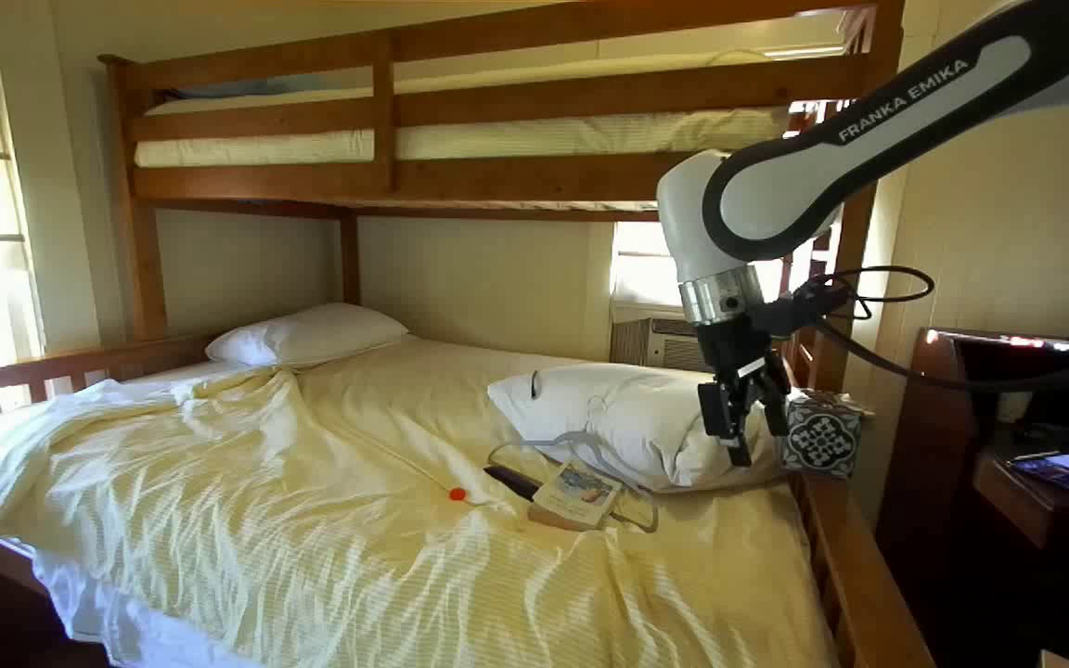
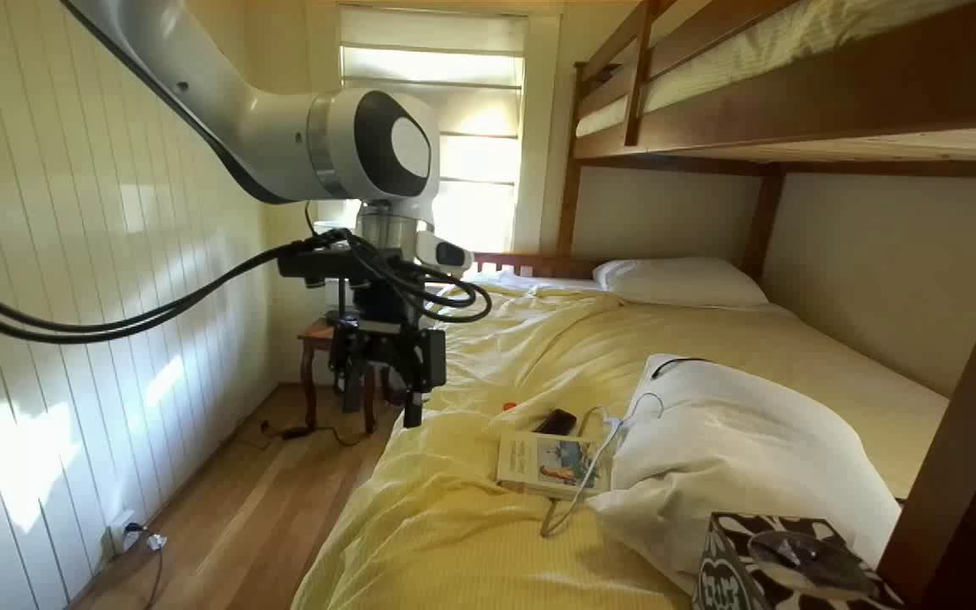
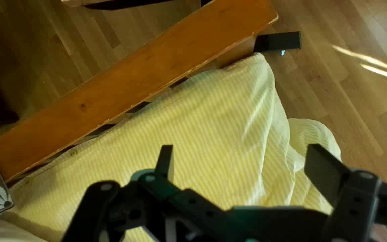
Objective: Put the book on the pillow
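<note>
The book (image 1: 579, 494) has a pale cover with a coloured picture and lies flat on the yellow bedspread; it also shows in an exterior view (image 2: 549, 462). The large puffy white pillow (image 1: 613, 408), creased, lies right beside it and shows in an exterior view (image 2: 734, 449). My gripper (image 1: 757, 443) is open and empty, raised above the bed near its side; it also shows in an exterior view (image 2: 382, 407). In the wrist view, bedspread shows between the spread fingers (image 3: 240, 148). The book is out of the wrist view.
A pale cable (image 2: 598, 466) loops over the book and pillow. A dark object (image 1: 511, 481) lies against the book. A patterned box (image 1: 820, 434) stands by the pillow. The upper bunk (image 1: 534, 176) overhangs. A wooden rail (image 3: 139, 80) edges the bed. A flatter pillow (image 1: 312, 332) lies farther back.
</note>
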